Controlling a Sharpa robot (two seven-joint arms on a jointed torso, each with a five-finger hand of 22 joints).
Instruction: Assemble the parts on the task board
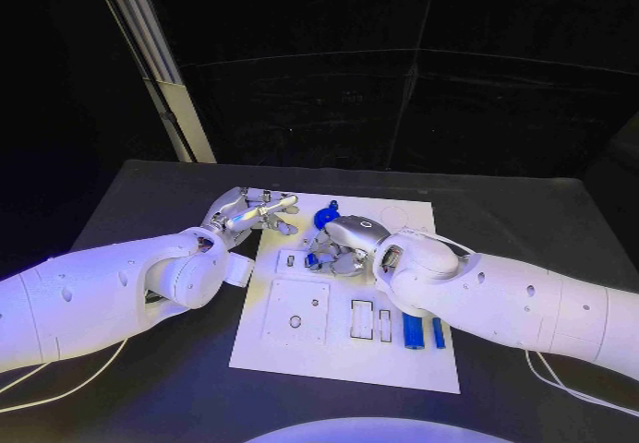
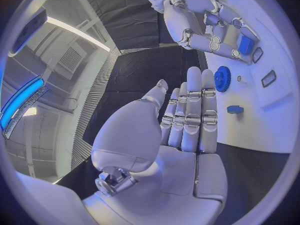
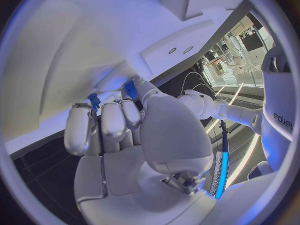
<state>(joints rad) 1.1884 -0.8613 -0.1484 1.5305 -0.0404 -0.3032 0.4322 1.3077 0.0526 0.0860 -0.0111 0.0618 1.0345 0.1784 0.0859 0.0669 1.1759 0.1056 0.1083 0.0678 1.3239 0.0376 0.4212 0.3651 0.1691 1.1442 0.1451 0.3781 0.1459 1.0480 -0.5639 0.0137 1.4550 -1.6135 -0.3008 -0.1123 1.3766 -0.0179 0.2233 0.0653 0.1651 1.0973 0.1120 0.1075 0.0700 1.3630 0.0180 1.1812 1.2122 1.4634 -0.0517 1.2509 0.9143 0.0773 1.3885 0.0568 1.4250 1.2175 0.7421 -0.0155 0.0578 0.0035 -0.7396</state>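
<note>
The white task board [image 1: 349,362] lies in the middle of the black table. My right hand [image 1: 343,242] is low over the board's far half and pinches a small blue part [image 2: 245,45] in its fingertips [image 3: 129,109], clear of the board [image 3: 94,50]. A blue gear [image 1: 326,217] stands just beyond that hand, and a small blue block [image 2: 235,109] lies on the board [image 2: 265,125] near it. My left hand [image 1: 253,212] hovers at the board's far left corner, its fingers [image 2: 192,105] straight and holding nothing.
Two long blue parts [image 1: 425,332] lie side by side near the board's near right edge. Rectangular slots [image 1: 361,317] and a square raised plate mark the board's near half. A pale post [image 1: 171,92] stands beyond the table's far left.
</note>
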